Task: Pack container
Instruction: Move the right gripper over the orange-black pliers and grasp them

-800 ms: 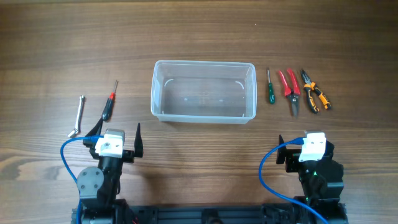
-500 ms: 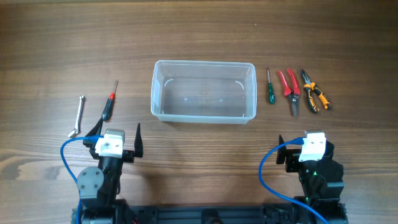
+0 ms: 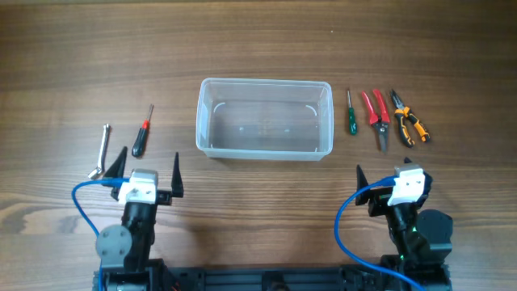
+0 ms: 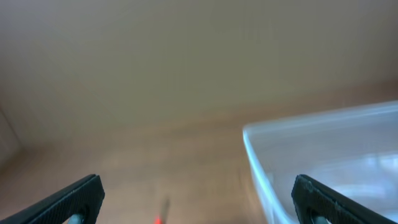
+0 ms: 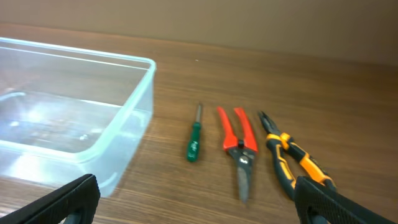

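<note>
Overhead. Found the container [image 3: 262, 121] at mid-table, empty, long side toward the arms, between two groups of tools. Likely set there for equal reach from both sides. Judged packing not yet begun.

Noted the left gripper [image 3: 149, 158] near the front edge, spread wide, holding nothing. Pointed toward the hex key [image 3: 103, 149] and red screwdriver [image 3: 142, 132], lying apart from each other left of the container. Noted the right gripper [image 3: 389, 176] likewise wide and empty. Well short of the green screwdriver [image 3: 350, 113], shears [image 3: 376, 113] and pliers [image 3: 409, 120], laid side by side, close but not touching, right of the container. Found only bare table [image 3: 81, 48] between each gripper and its tools.

Left wrist. Blurred. Made out both fingertips [image 4: 74, 199] at the lower corners, far apart, nothing between. Caught a corner of the container on the right and a red speck at the bottom edge, probably the red screwdriver. Could not tell more.

Right wrist. Sharp. Saw both fingertips at the lower corners, wide apart, gripping nothing. Had the container's right end on the left, then green screwdriver, shears and pliers in a row. Judged the tight spacing of those three the main snag for wide jaws, with risk of nudging a neighbour. Judged the container's wall a thing to clear on every carry.
</note>
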{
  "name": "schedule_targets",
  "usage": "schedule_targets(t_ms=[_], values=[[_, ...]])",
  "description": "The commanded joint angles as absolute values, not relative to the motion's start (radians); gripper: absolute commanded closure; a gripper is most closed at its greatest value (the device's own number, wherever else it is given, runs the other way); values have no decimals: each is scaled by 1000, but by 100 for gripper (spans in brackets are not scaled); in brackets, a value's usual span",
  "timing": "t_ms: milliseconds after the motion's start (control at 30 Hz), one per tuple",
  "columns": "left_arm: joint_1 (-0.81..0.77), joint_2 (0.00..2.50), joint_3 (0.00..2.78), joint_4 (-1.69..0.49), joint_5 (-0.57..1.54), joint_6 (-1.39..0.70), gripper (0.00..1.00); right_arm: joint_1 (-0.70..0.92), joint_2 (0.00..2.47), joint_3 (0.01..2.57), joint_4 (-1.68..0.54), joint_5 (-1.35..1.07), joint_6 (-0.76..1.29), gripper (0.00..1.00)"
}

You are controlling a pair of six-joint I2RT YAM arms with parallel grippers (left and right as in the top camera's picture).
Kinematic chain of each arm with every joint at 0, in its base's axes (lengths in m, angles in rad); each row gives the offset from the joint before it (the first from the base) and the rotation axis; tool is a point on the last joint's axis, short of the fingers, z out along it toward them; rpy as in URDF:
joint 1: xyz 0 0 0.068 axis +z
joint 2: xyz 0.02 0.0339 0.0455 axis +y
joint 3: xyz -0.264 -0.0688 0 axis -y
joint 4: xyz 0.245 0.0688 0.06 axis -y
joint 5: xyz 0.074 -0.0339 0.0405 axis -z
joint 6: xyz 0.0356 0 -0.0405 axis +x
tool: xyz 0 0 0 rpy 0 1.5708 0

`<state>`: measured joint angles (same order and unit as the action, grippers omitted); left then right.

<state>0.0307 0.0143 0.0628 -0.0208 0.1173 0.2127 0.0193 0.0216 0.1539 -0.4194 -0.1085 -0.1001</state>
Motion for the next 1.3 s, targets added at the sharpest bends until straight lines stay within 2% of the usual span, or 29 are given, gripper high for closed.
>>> schedule_targets(t_ms=[0,67,200,233,333,433,500,633,767,867,1033,1067,1133,1267], values=[[24,8,69,72,126,135,0,24,126,171,-384,-237,-100,0],[24,22,81,57,126,18,0,24,245,215,-347,-241,-40,0],[24,172,182,2,126,-10,0,24,641,445,-338,-241,-27,0],[24,294,274,-70,126,-9,0,24,833,578,-350,-241,-27,0],[24,537,467,-178,129,-8,0,20,1123,838,-396,-241,-78,0],[26,783,706,-321,129,-4,0,-2,1307,1105,-492,-253,-85,0],[44,949,860,-422,131,-5,0,-1,1353,1219,-541,-298,-45,0],[104,1214,1029,-499,231,-6,0,-39,1355,1223,-530,-268,-28,0],[121,1316,1034,-489,230,-4,0,-191,1425,1223,-654,-178,-2,0],[121,1360,1034,-488,227,-5,0,-322,1499,1223,-682,-155,-106,1],[121,1380,1034,-488,227,-5,0,-403,1625,1223,-646,23,-159,0],[121,1380,1034,-488,227,-5,0,-403,1642,1223,-630,26,-191,3],[121,1380,1034,-488,227,-5,0,-403,1678,1222,-633,17,-366,24],[121,1380,1034,-488,227,-5,0,-403,1747,1222,-644,23,-449,20]])
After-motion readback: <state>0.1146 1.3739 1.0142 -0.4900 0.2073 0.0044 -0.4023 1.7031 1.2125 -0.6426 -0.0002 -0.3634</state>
